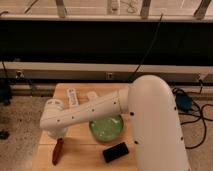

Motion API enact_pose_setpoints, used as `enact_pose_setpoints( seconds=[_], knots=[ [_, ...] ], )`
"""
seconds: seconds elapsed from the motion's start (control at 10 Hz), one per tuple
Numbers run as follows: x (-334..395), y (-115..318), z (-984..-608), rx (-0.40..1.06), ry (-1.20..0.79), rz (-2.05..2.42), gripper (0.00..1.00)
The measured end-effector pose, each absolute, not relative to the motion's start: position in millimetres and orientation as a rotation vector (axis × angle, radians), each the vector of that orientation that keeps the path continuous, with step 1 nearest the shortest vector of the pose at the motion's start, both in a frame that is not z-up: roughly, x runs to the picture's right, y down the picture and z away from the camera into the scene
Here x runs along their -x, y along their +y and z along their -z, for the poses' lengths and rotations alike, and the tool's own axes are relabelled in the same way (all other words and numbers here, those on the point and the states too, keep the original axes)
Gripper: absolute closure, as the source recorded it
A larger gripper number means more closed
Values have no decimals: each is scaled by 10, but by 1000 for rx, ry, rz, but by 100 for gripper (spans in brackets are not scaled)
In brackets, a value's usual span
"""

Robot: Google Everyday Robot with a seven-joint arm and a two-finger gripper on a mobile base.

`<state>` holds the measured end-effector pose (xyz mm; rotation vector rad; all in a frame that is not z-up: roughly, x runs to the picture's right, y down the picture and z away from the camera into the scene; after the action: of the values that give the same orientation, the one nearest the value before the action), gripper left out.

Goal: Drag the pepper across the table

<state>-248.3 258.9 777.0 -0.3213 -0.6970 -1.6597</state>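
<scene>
The pepper [57,151] is a slender dark red-brown chili lying near the front left edge of the light wooden table [85,155]. My white arm reaches from the right across the table to the left. The gripper [61,136] is at the arm's far end, at the pepper's upper tip, mostly hidden under the wrist. It holds the pepper.
A green bowl [106,128] sits mid-table, partly under the arm. A black phone [116,152] lies in front of it. A white toothpaste tube [73,97] and another white item [92,95] lie at the back. Cables run on the floor at right.
</scene>
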Motion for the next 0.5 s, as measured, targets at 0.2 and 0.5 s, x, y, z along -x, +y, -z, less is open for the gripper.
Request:
enact_pose_setpoints(
  seconds=[0.2,0.5],
  knots=[
    [2432,2580,-7788,325,-702,1656,84],
    [2378,2569,-7798,328,-713,1652,84]
  ],
)
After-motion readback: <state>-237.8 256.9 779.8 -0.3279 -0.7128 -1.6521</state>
